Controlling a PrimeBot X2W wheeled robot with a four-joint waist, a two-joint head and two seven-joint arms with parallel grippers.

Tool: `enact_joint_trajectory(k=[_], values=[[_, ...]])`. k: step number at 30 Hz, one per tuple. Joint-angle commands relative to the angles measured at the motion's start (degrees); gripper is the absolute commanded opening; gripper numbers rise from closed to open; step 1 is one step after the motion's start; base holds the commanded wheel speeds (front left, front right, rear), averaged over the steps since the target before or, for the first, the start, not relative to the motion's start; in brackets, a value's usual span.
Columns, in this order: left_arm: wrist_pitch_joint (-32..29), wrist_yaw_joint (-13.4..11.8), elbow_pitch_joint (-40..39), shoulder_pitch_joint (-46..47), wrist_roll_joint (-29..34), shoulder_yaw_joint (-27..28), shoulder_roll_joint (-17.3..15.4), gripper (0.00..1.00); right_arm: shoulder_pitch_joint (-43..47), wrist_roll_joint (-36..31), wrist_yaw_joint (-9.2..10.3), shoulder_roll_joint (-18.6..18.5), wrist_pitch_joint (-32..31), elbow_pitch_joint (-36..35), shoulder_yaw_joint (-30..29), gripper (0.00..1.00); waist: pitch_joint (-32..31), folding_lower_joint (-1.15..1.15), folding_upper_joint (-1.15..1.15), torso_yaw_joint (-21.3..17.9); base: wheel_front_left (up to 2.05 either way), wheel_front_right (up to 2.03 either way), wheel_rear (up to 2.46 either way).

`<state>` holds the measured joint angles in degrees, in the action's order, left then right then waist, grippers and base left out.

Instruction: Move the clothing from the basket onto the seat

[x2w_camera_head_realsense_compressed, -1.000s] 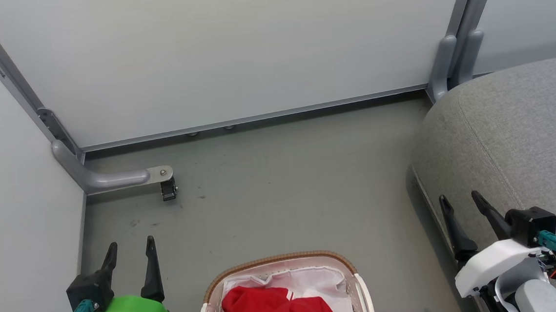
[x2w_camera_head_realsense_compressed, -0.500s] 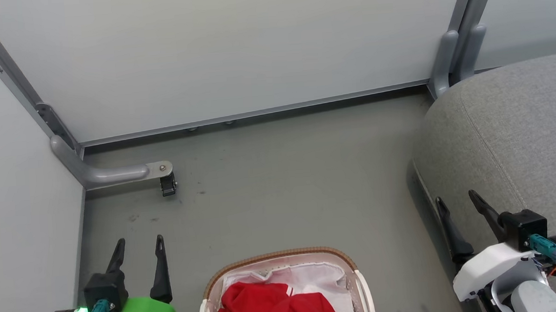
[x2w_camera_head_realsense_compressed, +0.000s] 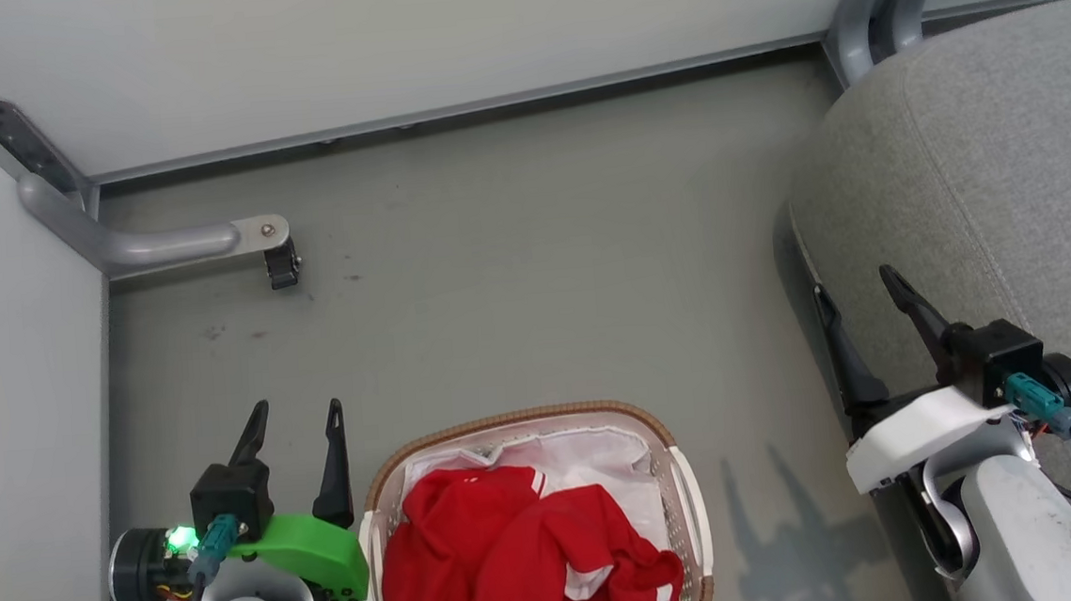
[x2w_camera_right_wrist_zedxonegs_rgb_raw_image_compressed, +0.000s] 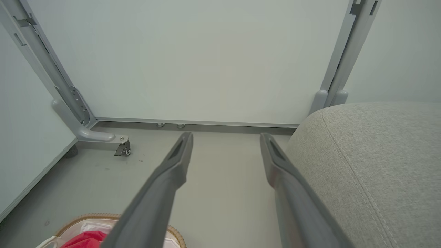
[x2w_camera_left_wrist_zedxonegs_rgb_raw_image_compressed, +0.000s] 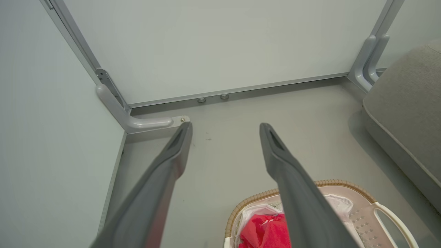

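The head camera has tipped downward over the last second, so the whole picture has slid up: the back partition is down to a strip and much more of the basket shows. That is the camera's move, not the things'. The basket stands on the floor toward its near edge, between the two arms, and the clothing lies heaped inside it, red over the white liner, none of it lifted. The seat runs along the floor's right edge and bears no clothing in the part that shows.

The left gripper seems to have drawn closer to the basket's left rim, though with the camera shifting I cannot be sure. Its fingers are spread wide with nothing between them. The right gripper is likewise spread and empty, just beside the seat's near edge.

My reading: the robot is bending to bring the load into view, and the first reach into the basket has not yet begun
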<state>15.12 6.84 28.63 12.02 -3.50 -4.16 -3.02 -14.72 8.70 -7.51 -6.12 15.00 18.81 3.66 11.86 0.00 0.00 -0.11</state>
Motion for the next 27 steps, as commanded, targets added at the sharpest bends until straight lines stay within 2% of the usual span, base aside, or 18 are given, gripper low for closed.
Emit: enact_joint_trajectory(k=[1,7,27], values=[[0.05,0.25,0.78,1.76,-0.81,-0.33,-0.04,1.00,-1.20,0.57,0.04,0.08,0.27,-0.61,0.02,1.00,5.46,0.00,0.00,-1.71,0.00,0.00,0.00],[0.05,0.55,5.14,5.95,-2.39,-3.41,0.03,1.00,-4.39,1.71,0.04,0.78,0.27,-2.36,0.84,1.00,11.37,0.00,0.00,-3.12,0.00,0.00,0.00],[0.05,0.71,21.30,16.46,-3.29,-11.78,-0.70,1.00,-9.40,3.44,0.04,1.72,0.26,-1.58,5.00,1.00,23.15,0.00,0.00,-6.65,0.00,0.00,0.00]])
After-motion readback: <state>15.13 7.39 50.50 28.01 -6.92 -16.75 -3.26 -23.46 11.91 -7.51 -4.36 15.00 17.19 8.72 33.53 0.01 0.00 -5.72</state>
